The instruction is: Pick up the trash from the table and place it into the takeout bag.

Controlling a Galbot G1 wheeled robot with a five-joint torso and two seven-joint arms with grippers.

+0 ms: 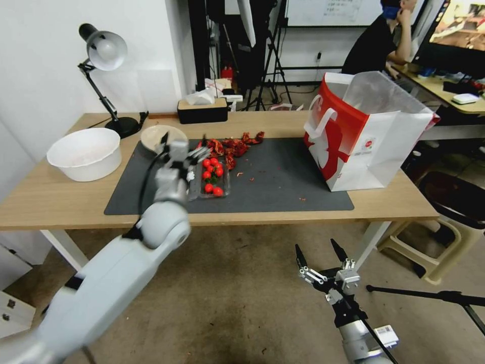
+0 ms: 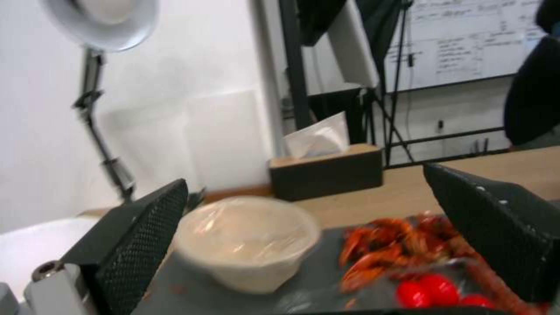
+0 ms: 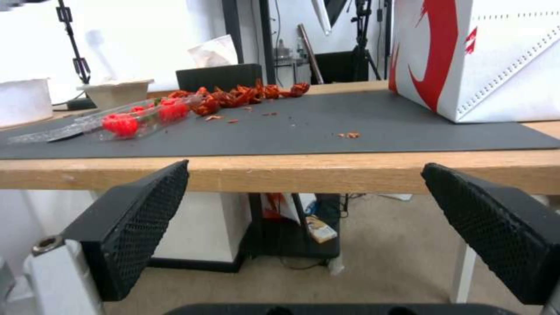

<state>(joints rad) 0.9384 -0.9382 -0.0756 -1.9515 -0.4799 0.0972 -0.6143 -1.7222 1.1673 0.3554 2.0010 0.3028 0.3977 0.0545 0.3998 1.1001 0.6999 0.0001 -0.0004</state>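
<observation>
Reaching over the desk [image 1: 50,202], the left gripper [image 1: 183,151] hovers with fingers spread above the near-left part of the dark mat [image 1: 283,177], at the far end of a clear tray [image 1: 211,178] of red tomatoes. In the left wrist view its two black pads [image 2: 140,236] stand wide apart, nothing between them; beyond them sits a beige bowl [image 2: 248,240] covered in clear film, with a heap of red shells [image 2: 397,245] beside it. The bowl [image 1: 160,136] rests at the mat's far-left corner, the shells [image 1: 235,146] trail along the mat's far edge, and small red crumbs are scattered over the mat. The bag [image 1: 366,136], white with a red side, stands open on the desk's right end, partly on the mat, well apart from the trash. A white basin [image 1: 85,153], a lamp [image 1: 103,76] and a tissue box [image 1: 202,108] stand on the left and far side. The right gripper [image 1: 323,255] hangs low in front of the desk edge, about level with the desktop, fingers spread and empty.
</observation>
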